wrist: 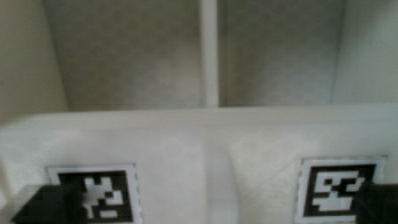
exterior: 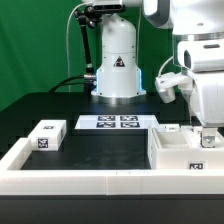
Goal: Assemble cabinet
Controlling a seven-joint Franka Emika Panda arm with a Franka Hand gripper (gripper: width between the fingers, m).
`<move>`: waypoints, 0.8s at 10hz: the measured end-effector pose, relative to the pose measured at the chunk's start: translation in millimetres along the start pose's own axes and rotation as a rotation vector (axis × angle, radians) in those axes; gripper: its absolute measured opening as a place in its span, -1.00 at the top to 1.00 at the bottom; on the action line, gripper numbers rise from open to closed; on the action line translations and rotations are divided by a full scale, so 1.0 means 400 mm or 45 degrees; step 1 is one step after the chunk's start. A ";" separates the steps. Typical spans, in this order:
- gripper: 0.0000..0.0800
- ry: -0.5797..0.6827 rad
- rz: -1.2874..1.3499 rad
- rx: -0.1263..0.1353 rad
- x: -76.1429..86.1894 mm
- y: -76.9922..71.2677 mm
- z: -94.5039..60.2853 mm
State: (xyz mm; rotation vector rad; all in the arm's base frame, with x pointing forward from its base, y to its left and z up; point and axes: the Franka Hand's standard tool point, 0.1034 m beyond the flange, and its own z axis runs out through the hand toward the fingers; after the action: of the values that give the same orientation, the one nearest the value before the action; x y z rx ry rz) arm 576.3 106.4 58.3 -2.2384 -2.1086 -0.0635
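The cabinet (exterior: 185, 152) is a large white box with inner compartments and tag markers, standing at the exterior view's right by the front wall. My gripper (exterior: 205, 134) hangs straight down over its far right part, fingertips at its top edge. In the wrist view the cabinet (wrist: 205, 140) fills the picture: a rounded white wall with two tags and, beyond it, compartments split by a thin divider. My gripper (wrist: 210, 212) stands with jaws wide apart, dark fingertips (wrist: 29, 206) only at the picture's corners, the tagged wall between them. It looks open, holding nothing.
A small white tagged block (exterior: 47, 135) lies at the exterior view's left. The marker board (exterior: 115, 122) lies at the back middle, before the robot's white base (exterior: 117, 65). A long low white border wall (exterior: 75, 180) runs along the front and left.
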 end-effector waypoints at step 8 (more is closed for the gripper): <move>-0.99 -0.037 -0.014 -0.013 -0.008 -0.077 -0.072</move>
State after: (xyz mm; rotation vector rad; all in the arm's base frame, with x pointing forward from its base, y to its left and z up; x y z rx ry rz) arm 545.8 102.7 87.3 -2.2467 -2.1403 -0.0433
